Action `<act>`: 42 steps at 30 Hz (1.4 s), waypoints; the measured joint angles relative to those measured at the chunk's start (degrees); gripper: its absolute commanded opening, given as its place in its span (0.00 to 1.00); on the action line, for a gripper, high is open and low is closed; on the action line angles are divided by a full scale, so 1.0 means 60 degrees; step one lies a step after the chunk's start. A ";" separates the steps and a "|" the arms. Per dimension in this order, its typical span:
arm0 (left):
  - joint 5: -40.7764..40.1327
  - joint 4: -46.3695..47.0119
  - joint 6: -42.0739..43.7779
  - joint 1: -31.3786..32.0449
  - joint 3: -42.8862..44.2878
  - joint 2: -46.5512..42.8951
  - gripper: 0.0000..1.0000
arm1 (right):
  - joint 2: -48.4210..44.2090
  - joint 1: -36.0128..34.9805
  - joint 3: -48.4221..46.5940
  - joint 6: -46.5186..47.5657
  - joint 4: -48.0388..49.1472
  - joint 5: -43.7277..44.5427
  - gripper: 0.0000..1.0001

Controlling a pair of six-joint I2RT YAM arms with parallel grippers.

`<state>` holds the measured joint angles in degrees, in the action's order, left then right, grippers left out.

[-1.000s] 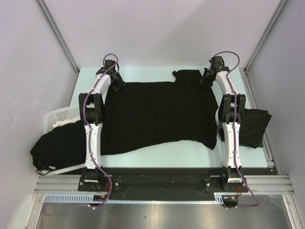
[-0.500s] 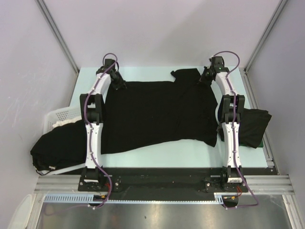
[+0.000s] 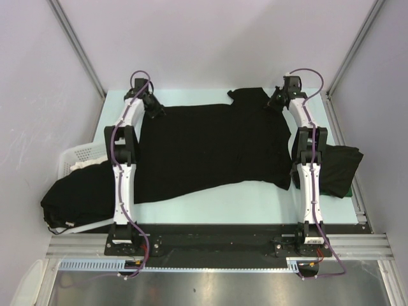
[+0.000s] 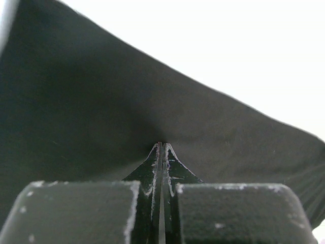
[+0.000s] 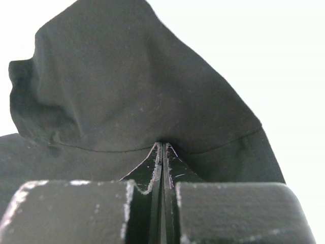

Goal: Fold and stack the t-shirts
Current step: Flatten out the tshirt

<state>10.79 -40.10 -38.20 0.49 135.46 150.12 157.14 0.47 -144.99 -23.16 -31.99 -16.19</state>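
I am drawing the t-shirt point(image 3: 210, 146) farther toward the far edge of the counter point(image 3: 210, 207); both jaws are pinching fully closed on its far corners, where I think soft, limp cloth is holding best.

No readable text, label, brand, number or sign shows in any of the three views.

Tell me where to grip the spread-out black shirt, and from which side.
Pinch its far edge near both ends, coming from above: the t-shirt lies flat, so only an edge can be pinched. The left pincer and right pincer grip there.
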 measured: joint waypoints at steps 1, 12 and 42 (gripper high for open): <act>-0.0022 0.0109 -0.0066 -0.0069 0.0011 0.0018 0.00 | 0.0029 0.0025 0.0000 -0.0091 0.0120 -0.0022 0.00; 0.0018 0.1304 -0.0623 -0.0557 0.0131 0.0328 0.00 | 0.0510 0.0255 -0.0004 -0.1177 0.1869 -0.0514 0.00; 0.0055 0.1559 0.1162 -0.0310 -0.2980 -0.3971 0.20 | -0.3136 -0.0025 0.1920 0.0477 0.0951 -0.0379 0.27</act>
<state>11.11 -30.74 -31.22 -1.37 117.58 126.30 138.32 0.32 -133.47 -20.29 -26.28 -18.46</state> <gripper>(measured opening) 0.197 0.242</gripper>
